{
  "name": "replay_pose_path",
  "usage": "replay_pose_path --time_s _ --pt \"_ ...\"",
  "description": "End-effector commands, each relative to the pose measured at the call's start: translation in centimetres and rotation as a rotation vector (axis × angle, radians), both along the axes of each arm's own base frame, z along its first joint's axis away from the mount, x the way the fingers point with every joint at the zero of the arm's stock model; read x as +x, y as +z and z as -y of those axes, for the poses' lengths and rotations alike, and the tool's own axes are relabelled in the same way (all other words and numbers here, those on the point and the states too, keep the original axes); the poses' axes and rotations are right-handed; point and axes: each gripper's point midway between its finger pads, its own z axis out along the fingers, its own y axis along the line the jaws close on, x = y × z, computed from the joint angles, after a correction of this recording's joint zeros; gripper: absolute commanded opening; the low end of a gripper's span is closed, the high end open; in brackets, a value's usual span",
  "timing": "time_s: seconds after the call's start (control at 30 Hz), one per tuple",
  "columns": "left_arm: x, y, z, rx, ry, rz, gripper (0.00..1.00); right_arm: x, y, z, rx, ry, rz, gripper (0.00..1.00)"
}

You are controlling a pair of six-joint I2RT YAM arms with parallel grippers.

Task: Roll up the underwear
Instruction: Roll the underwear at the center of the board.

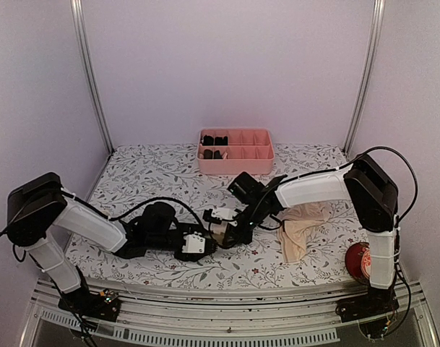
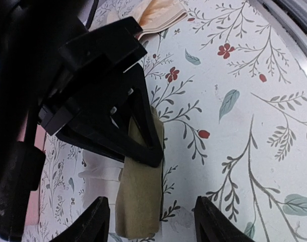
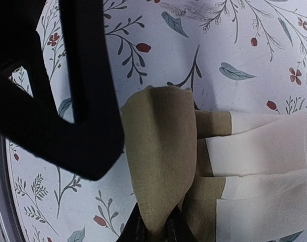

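Observation:
The olive-brown underwear [image 3: 161, 151] with its cream-white part [image 3: 264, 146] lies folded on the floral cloth at mid-table [image 1: 220, 230]. My right gripper [image 3: 156, 229] is shut on a raised olive fold and shows at the table's centre in the top view [image 1: 233, 230]. My left gripper [image 2: 153, 222] is open, its fingertips [image 2: 98, 222] straddling the near end of the olive strip [image 2: 140, 196], without touching it. It also shows in the top view [image 1: 211, 241]. The peach-beige underwear [image 1: 303, 224] lies loose to the right, apart from both grippers.
A pink compartment tray [image 1: 257, 168] with small black bundles stands at the back centre. A red round object [image 1: 358, 260] sits by the right arm's base. The two grippers are very close together; the right one's black fingers [image 2: 138, 136] press on the strip.

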Motion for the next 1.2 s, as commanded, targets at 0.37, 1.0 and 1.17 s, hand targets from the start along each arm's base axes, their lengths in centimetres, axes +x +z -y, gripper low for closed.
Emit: replay_pose_path --time_s 0.37,1.0,1.17 --pt "0.8 -3.2 1.0 0.113 0.072 0.148 0.55 -4.5 -5.5 4.1 -0.169 0.013 -0.217 0.1" --pt "1.9 -5.0 1.0 0.175 0.12 0.164 0.31 -4.2 -5.5 4.5 -0.18 0.001 -0.191 0.1" --pt "1.3 -5.9 1.1 0.208 0.097 0.105 0.1 -3.0 -4.7 4.9 -0.179 -0.042 -0.144 0.17"
